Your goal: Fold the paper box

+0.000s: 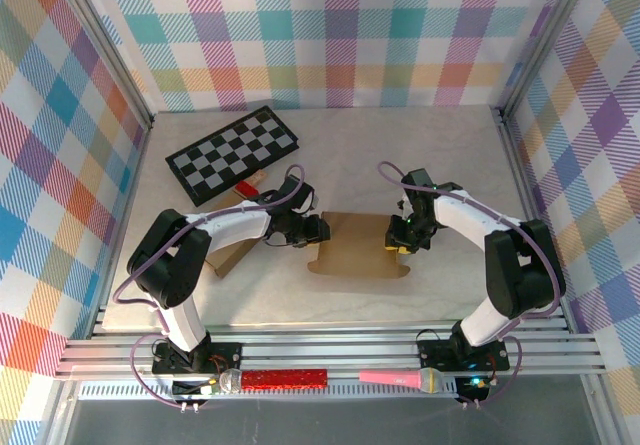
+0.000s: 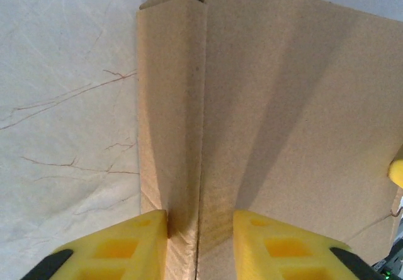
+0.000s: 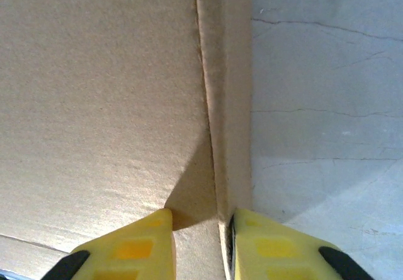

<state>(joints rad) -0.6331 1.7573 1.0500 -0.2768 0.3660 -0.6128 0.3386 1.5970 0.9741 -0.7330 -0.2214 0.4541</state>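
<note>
The paper box (image 1: 358,245) is a brown cardboard sheet lying flat on the pale table between the two arms. My left gripper (image 1: 318,230) is at its left edge. In the left wrist view the yellow fingers (image 2: 126,248) straddle the raised left side flap (image 2: 170,104), and a gap shows on the inner side; this left gripper (image 2: 200,242) is open. My right gripper (image 1: 400,237) is at the right edge. Its jaws (image 3: 201,242) straddle the narrow upturned right flap (image 3: 230,104): the outer finger (image 3: 271,245) lies against the flap, the inner one stands apart.
A black-and-grey checkerboard (image 1: 232,153) lies at the back left with a small red object (image 1: 245,187) by its near edge. Another cardboard piece (image 1: 232,255) sits under the left arm. A red stick (image 1: 285,378) and a pink microphone (image 1: 395,376) rest on the front rail.
</note>
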